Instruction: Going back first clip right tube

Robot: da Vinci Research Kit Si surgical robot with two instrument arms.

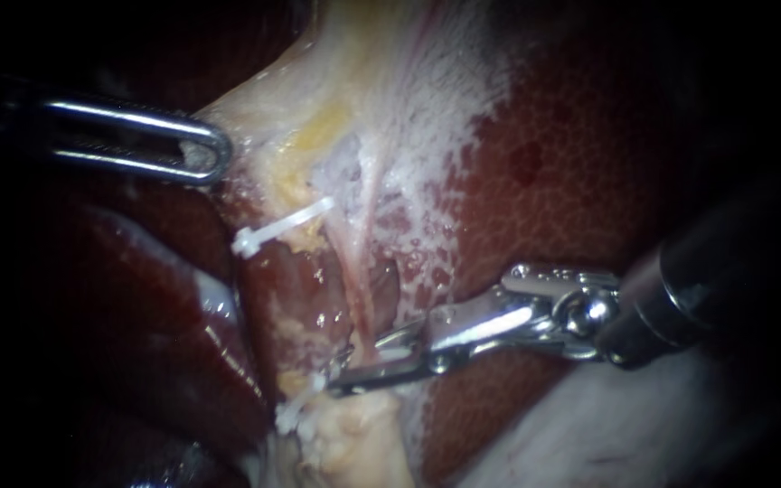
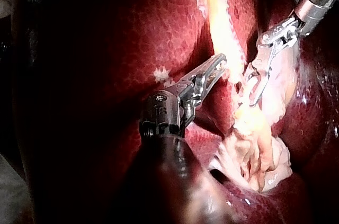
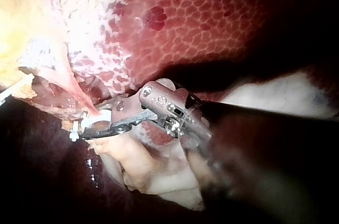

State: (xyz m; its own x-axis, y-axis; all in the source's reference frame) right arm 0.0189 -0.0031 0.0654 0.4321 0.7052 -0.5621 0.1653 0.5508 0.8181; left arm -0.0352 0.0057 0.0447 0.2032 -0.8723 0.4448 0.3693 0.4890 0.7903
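Observation:
My right instrument [image 1: 363, 366] comes in from the right. Its jaws stand slightly apart around the lower end of the thin pink right tube [image 1: 359, 280], which passes between them. A white clip [image 3: 94, 121] lies between the jaws on that tube. Another white clip [image 1: 282, 226] sits across the tube to its left, and a third white clip [image 1: 296, 411] lies lower, beside the yellowish stump. My left instrument [image 1: 205, 154] comes in from the left, its jaws shut on the edge of the pale yellowish tissue [image 1: 318, 99] and holding it stretched.
Dark red liver [image 1: 571, 172] fills the right and the lower left. A pale fatty lump [image 1: 354, 434] lies just under my right instrument's jaws. In the left wrist view my right instrument [image 2: 259, 83] lies just beyond my left instrument's jaws [image 2: 218, 65].

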